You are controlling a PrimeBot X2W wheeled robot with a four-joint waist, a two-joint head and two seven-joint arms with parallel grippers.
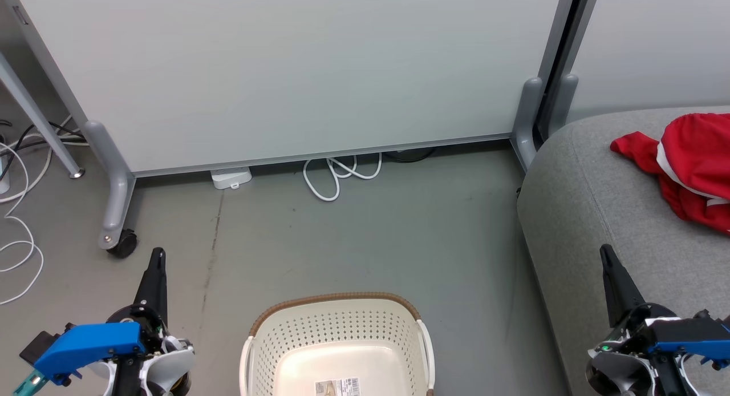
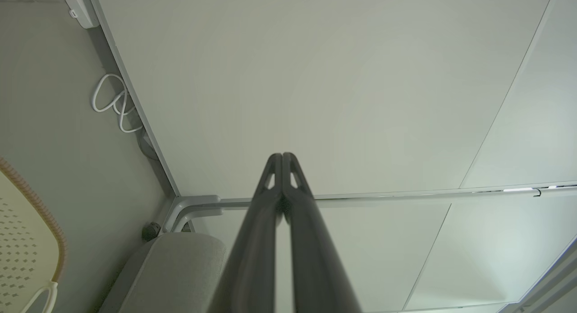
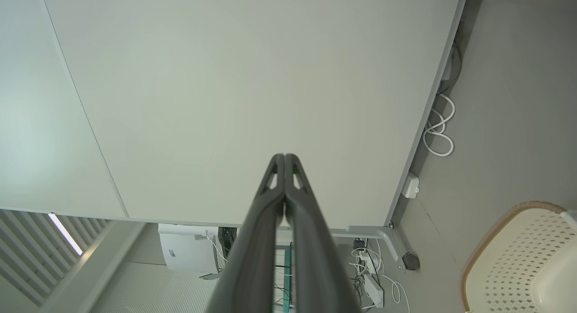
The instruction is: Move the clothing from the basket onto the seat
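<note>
Red clothing (image 1: 687,168) bunched on the seat (image 1: 587,202), in from its corner; the basket (image 1: 336,299) shows a bare bottom. Pressed together, empty: left pincer (image 1: 158,254), right pincer (image 1: 605,251). Risk: a garment in the basket's unseen end gets missed.

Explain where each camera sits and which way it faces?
Head view: on the head, looking forward and down at floor, basket, and seat holding red clothing; left gripper and right gripper at the bottom corners.
Left wrist view: on the left wrist, facing the white partition along its own shut fingers.
Right wrist view: on the right wrist, facing the same partition along its shut fingers.
Shared: all three show the basket and the looped white cable.
</note>
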